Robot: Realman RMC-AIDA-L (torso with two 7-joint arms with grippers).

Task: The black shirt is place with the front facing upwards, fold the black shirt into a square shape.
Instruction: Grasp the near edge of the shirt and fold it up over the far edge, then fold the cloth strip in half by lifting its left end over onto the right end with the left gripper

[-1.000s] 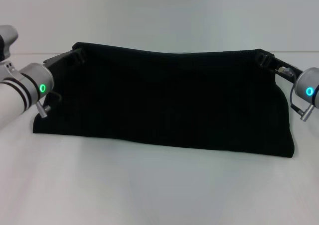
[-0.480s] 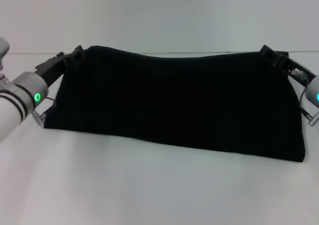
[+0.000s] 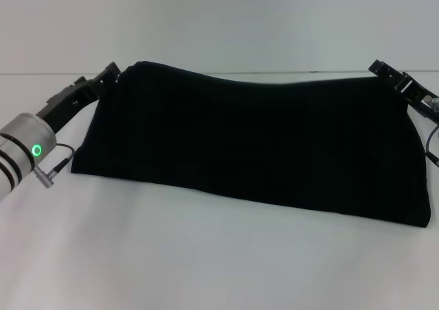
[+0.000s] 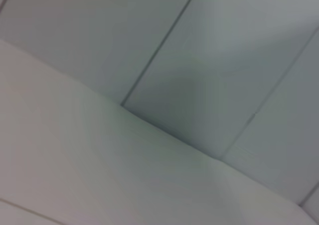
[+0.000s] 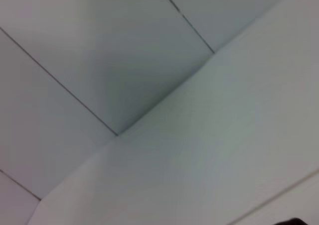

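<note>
the black shirt (image 3: 254, 145) hangs stretched above the white worktop (image 3: 206, 255), left end effector (image 3: 113, 75) and right end effector (image 3: 383, 71) each letting go of an upper corner; uneven lowering could skew the fold, or a corner could slip.

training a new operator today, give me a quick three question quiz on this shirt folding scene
1. True or false: the black shirt lies flat and untouched on the white table.
2. Which hand is letting go of the shirt's top corner on the robot's left side?
3. Multiple choice: the shirt's lower edge is A) resting on the table, B) hanging off the table's front, C) rolled into a ball.

Key:
1. False; both top corners are just being let go.
2. The left hand; the right hand is letting go of the other corner.
3. A
</note>
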